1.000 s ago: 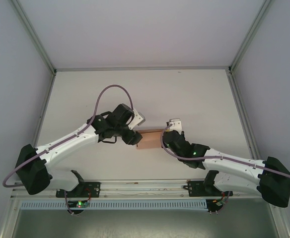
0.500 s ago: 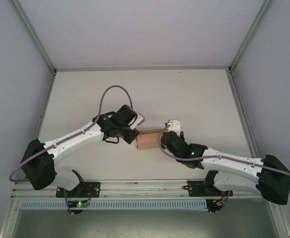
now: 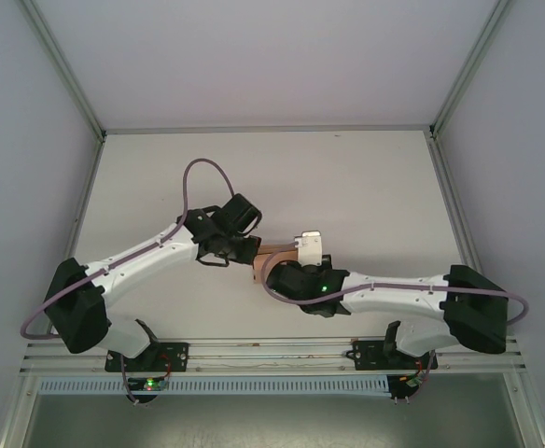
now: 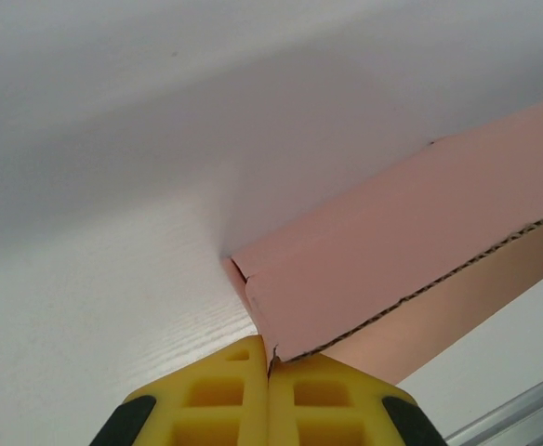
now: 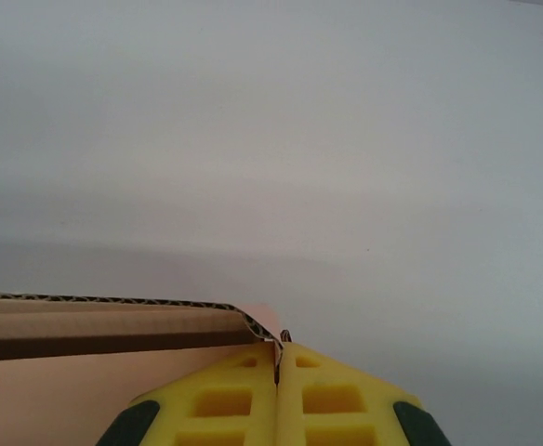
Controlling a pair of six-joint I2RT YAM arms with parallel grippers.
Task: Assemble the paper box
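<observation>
The salmon-pink corrugated-card paper box [image 3: 271, 259] sits over the middle of the white worktop [image 3: 375, 177], held between the two arms. The left claw [image 4: 270, 359] is pinched tight on one corner of the box, and the right claw [image 5: 278, 359] is nipped closed on a wall's thin edge. The step looks like folding a panel into shape. Next, one claw should probably hold firm while the other swings its panel along the crease.

Salmon-pink paper box [image 4: 374, 279], yellow left claw [image 4: 270, 358] and right claw [image 5: 278, 358], white grained table [image 4: 95, 307].
</observation>
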